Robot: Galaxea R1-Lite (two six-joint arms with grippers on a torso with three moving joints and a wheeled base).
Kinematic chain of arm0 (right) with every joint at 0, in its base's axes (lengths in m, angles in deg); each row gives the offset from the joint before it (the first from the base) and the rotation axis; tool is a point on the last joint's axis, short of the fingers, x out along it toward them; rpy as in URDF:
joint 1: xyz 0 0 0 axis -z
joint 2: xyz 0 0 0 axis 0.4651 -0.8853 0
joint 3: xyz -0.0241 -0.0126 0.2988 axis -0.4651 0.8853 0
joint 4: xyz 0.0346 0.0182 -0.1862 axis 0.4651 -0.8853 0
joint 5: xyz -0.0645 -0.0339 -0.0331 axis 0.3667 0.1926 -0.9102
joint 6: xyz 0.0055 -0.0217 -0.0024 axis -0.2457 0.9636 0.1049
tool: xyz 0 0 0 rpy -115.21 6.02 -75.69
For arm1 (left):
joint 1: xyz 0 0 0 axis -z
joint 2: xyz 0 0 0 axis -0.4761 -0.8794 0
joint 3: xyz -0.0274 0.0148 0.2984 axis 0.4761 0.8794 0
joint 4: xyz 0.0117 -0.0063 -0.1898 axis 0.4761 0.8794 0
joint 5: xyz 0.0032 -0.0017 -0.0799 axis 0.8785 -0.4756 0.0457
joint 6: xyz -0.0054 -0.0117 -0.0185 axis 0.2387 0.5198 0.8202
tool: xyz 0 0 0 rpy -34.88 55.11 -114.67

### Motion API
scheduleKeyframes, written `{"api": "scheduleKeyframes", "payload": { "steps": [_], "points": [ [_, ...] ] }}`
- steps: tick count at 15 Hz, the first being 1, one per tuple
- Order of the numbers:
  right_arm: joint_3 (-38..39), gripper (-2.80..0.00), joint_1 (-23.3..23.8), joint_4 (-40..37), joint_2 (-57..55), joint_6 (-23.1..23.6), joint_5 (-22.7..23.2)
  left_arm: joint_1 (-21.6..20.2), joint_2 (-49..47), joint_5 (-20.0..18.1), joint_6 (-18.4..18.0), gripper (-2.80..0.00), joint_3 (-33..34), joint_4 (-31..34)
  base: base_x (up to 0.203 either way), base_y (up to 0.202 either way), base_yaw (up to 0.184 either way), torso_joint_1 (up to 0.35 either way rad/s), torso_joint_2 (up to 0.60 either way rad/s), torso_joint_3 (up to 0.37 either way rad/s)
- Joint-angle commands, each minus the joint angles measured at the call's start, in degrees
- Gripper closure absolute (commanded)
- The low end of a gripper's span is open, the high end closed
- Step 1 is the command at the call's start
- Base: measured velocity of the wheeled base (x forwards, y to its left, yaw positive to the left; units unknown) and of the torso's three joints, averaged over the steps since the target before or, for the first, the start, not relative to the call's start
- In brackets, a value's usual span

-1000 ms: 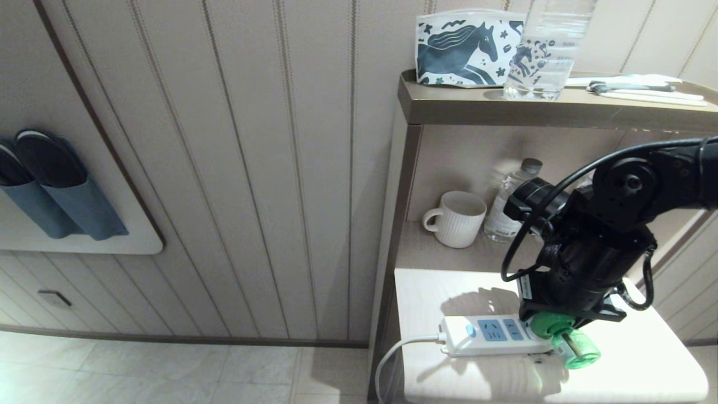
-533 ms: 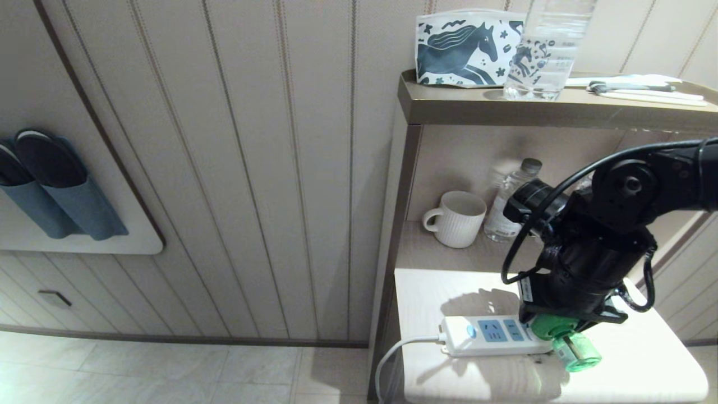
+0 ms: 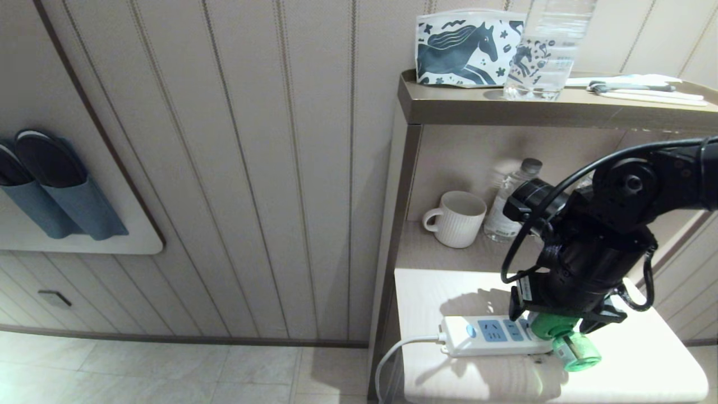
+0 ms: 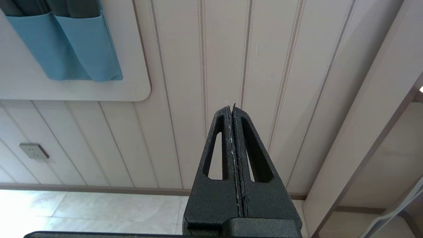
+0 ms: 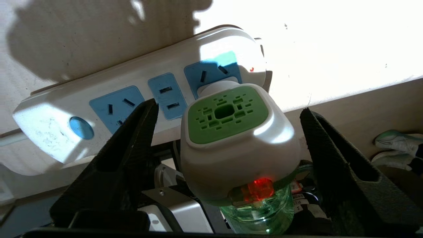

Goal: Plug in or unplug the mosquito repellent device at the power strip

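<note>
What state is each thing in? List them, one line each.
White-and-green plastic mosquito repellent device: plugged into the strip's end socket, red light on.
Long white plastic power strip: lying flat, two sockets free.
Right gripper: open, straddling the device.
Left gripper: shut, empty, facing the wall.

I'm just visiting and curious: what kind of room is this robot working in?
Probably a hotel room or bedroom. Slippers sit in a wall pocket, a mug and water bottle stand in a bedside-style shelf unit, and a toiletry pouch sits on top.

The power strip (image 3: 493, 335) lies flat on the white tabletop (image 3: 639, 359).
</note>
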Motion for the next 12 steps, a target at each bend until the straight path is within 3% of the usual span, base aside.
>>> {"api": "scheduleKeyframes", "payload": {
  "steps": [1,12],
  "points": [
    [-0.6,-2.80,0.0,-0.4,1.1,-0.2,-0.1,0.0,0.0,0.0,0.0,0.00,0.0,-0.1,0.000,0.000,0.000,0.000,0.00,0.000],
    [-11.6,-2.80,-2.2,-8.1,9.5,0.9,-0.5,0.0,0.0,0.0,0.0,0.00,0.0,-0.1,0.000,0.000,0.000,0.000,0.00,0.000]
  ]
}}
